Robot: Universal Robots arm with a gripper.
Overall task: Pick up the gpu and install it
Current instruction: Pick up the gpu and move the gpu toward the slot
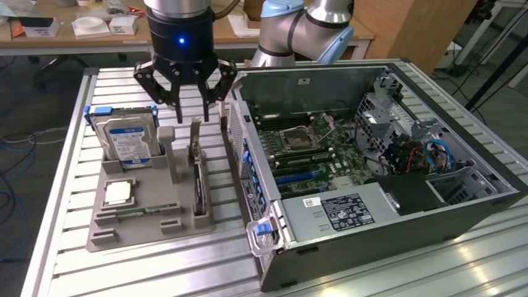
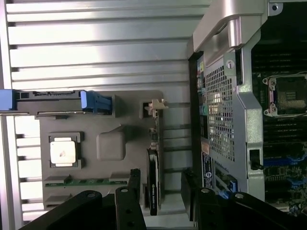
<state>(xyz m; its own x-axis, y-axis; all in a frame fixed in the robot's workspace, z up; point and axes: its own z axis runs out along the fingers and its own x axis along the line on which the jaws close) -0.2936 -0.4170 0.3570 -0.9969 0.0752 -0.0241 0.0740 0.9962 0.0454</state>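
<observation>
The gpu point(image 1: 196, 176) stands on its long edge in a slot of the grey holder point(image 1: 148, 238), thin and dark, with its metal bracket end pointing away toward the far side of the counter point(image 1: 99, 272). From the wrist view it reads as a narrow black strip point(image 2: 152, 177) running along the holder's point(image 2: 110, 143) edge nearest the computer case point(image 2: 223, 110).

Right above it hangs the end effector point(image 1: 192, 112), spread wide, its 2 black fingers point(image 1: 177, 110) pointing straight down over the card's far end. In the wrist view the end effector point(image 2: 160, 191) straddles the card, 1 finger on each side with a gap between each finger point(image 2: 135, 184) and the card. It grips nothing.

Also in the holder, toward the exterior view's left, a hard drive point(image 1: 128, 142) with a blue and white label stands upright in a blue-edged frame. In front of it a square processor chip point(image 1: 120, 193) lies flat in a pocket, and a slim green RAM stick point(image 1: 136, 211) lies just beside that. The wrist view shows the same 3: hard drive point(image 2: 53, 101), processor chip point(image 2: 63, 151), RAM stick point(image 2: 86, 181).

To the exterior view's right of the holder, the computer case point(image 1: 396, 238) lies on its side with the cover off. Its green motherboard point(image 1: 330, 148) is exposed, and a grey power supply point(image 1: 342, 210) with a white label sits at the near end. Everything rests on the ribbed metal counter point(image 2: 96, 48).
</observation>
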